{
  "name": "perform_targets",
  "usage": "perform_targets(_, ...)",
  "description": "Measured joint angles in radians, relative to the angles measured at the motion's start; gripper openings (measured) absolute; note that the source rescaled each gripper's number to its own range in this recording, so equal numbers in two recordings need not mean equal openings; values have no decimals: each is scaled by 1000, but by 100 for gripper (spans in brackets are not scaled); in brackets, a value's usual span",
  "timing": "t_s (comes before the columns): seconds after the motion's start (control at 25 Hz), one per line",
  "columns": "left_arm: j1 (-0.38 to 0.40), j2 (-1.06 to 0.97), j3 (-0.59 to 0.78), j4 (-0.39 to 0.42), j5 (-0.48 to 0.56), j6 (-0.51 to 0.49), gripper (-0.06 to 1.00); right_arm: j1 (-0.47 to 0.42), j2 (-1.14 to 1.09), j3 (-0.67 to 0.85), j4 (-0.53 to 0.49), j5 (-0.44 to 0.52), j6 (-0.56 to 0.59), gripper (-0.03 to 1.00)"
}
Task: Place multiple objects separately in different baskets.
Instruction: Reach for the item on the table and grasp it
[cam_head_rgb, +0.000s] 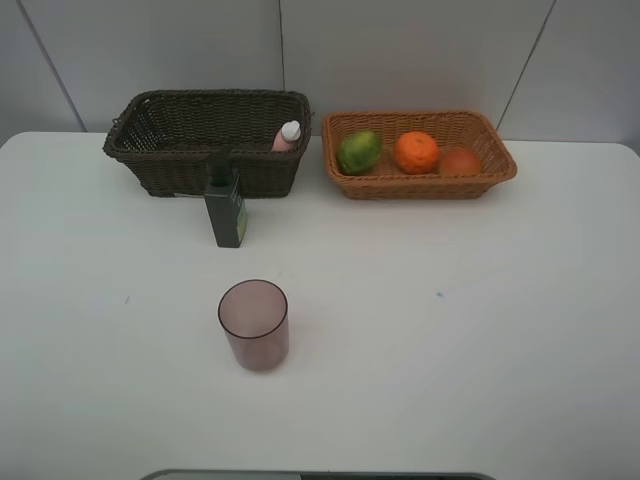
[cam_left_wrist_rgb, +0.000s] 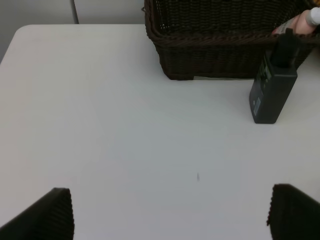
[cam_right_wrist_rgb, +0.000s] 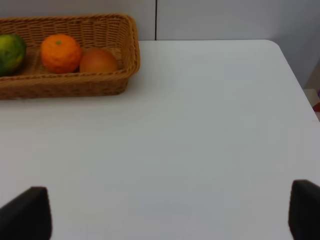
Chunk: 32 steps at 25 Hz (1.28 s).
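Note:
The dark brown basket (cam_head_rgb: 160, 150) stands at the back left with the pink white-capped bottle (cam_head_rgb: 287, 136) leaning inside its right end. The orange-tan basket (cam_head_rgb: 345, 182) beside it holds the green fruit (cam_head_rgb: 359, 151), the orange (cam_head_rgb: 416, 152) and the peach-like fruit (cam_head_rgb: 460, 162). A dark green pump bottle (cam_head_rgb: 226, 208) stands upright on the table just in front of the brown basket. The mauve cup (cam_head_rgb: 254, 324) stands nearer the front. Neither arm shows in the high view. My left gripper (cam_left_wrist_rgb: 170, 212) is open over bare table, and my right gripper (cam_right_wrist_rgb: 170, 215) is open too, both holding nothing.
The white table (cam_head_rgb: 480, 320) ends in rounded corners at the back, against a pale panelled wall. A grey edge (cam_head_rgb: 320, 475) shows at the bottom of the high view.

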<state>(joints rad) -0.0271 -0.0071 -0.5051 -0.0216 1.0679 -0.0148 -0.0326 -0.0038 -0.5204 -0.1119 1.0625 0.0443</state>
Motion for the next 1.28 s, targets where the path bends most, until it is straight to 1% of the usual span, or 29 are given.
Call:
perform_targets(0.2,-37,0,0,0,0,0,100,0,0,0,0,0,0,100)
perform_targets(0.32,-43,0,0,0,0,0,100,0,0,0,-2,0,0,100)
perform_targets(1.08,-45,0,0,0,0,0,100,0,0,0,-5,0,0,100)
perform_targets(1.16,-45,22,0,0,-1,0,100,0,0,0,-6,0,0,100)
perform_targets(1.28,-47,131,0,0,-2,0,100,0,0,0,-7,0,0,100)
